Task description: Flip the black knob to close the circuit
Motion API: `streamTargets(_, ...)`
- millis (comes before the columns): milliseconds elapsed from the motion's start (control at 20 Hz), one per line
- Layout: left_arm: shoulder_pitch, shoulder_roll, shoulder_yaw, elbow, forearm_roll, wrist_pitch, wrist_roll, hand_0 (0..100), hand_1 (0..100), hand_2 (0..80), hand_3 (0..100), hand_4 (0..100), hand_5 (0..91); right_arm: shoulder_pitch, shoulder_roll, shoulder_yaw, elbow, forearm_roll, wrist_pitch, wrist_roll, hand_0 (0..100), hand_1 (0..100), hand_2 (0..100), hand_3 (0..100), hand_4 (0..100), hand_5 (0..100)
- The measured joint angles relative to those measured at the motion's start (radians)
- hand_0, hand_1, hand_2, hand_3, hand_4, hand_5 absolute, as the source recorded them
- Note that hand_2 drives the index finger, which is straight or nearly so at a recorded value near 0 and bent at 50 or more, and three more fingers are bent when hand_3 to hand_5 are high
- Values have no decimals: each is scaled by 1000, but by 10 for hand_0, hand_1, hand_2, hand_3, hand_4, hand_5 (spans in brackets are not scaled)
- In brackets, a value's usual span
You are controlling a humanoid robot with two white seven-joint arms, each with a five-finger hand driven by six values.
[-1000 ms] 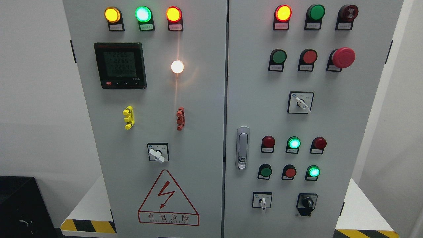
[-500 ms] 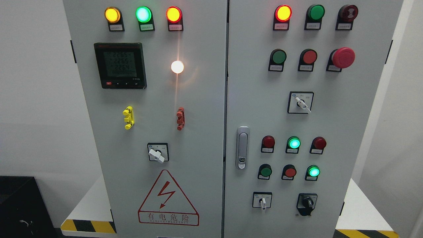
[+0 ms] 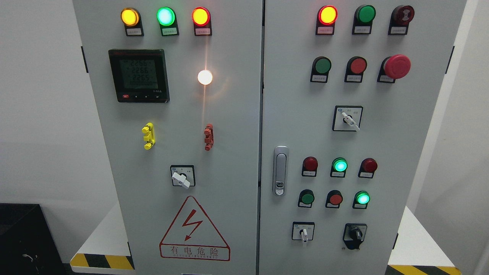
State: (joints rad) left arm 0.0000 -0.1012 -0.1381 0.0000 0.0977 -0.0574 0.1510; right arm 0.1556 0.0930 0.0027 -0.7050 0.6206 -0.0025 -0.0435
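Black knob (image 3: pixel 355 233) sits low on the right door of the cabinet (image 3: pixel 229 114). I can't see either robot hand, so I cannot tell its state. Reaching blind, I might bump the white switch (image 3: pixel 303 233) just beside it.

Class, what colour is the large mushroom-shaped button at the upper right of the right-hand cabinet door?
Red. The mushroom button shows best in the head view.

Knob (image 3: pixel 355 233) right of selector switch (image 3: pixel 303 232)

Lit lamps (image 3: pixel 165 16) — yellow, green, red and white
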Motion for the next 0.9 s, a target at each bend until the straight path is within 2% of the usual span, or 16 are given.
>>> streamTargets(300, 0, 0, 0, 0, 0, 0, 0, 120, 556, 0, 0, 0, 0, -5, 0, -1, -145, 151, 2, -32, 0, 9, 646, 733, 657, 621)
streamTargets(600, 0, 0, 0, 0, 0, 0, 0, 120, 556, 0, 0, 0, 0, -10, 1, -2, -302, 259, 4, -44, 0, 58, 730, 837, 740, 781)
streamTargets(900, 0, 0, 0, 0, 0, 0, 0, 120, 556, 0, 0, 0, 0, -20, 6, -2, -450, 325, 48, -80, 0, 61, 799, 909, 807, 876)
